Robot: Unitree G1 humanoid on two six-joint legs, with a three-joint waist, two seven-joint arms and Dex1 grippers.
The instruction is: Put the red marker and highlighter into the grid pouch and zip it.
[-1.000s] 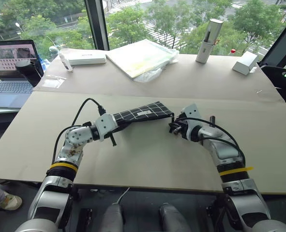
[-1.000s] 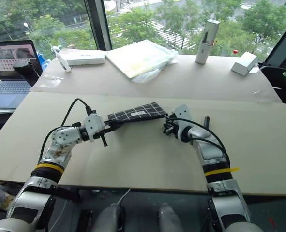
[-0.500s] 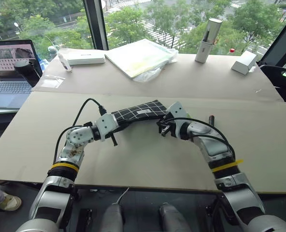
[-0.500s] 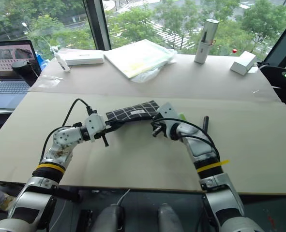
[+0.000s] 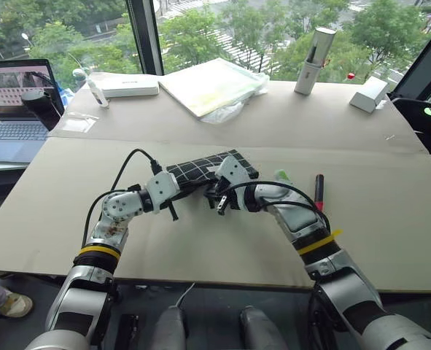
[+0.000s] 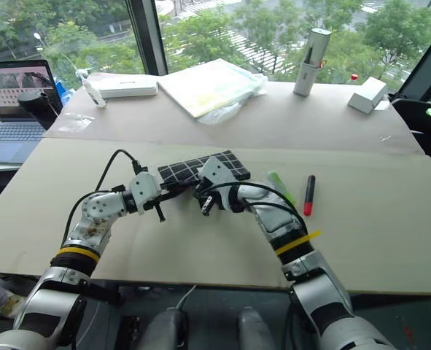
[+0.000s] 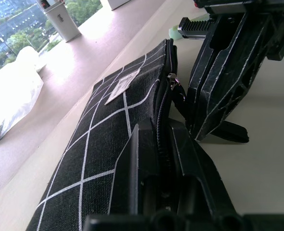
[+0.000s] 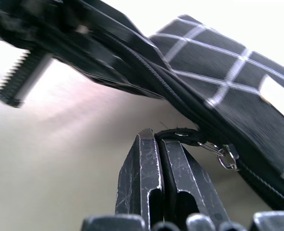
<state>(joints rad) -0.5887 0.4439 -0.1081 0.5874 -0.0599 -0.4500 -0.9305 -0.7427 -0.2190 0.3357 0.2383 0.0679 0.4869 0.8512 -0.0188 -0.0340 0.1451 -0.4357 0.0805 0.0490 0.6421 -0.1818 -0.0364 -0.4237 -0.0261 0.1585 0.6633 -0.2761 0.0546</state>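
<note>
1. The left gripper [image 5: 173, 195] is clamped shut on the left end of the grid pouch [image 5: 200, 169], pinching its near zipper edge; the pouch is held up, tilted, above mid-table, running right and slightly away from that grip
2. The pouch looks like soft, light fabric that would fold or slide if tugged from one end only; an anchor at the end, as the left claw gives, seems the sensible hold
3. The right gripper [image 5: 219, 203] sits at the pouch's near edge, just right of the left one, its fingers [image 8: 146, 179] pressed together on the zipper pull strap [image 8: 182, 134]; the strap is thin and limp, joined to the slider by a small metal ring [image 8: 224, 155], so it likely needs a firm pinch and a pull along the zipper line
4. The highlighter [image 6: 281, 187] lies on the table just right of the pouch; chunky and rigid, probably easy to take across the barrel
5. The red marker [image 6: 308, 195] lies further right, near the highlighter; slim, smooth and apt to roll; both pens are outside the pouch
</note>
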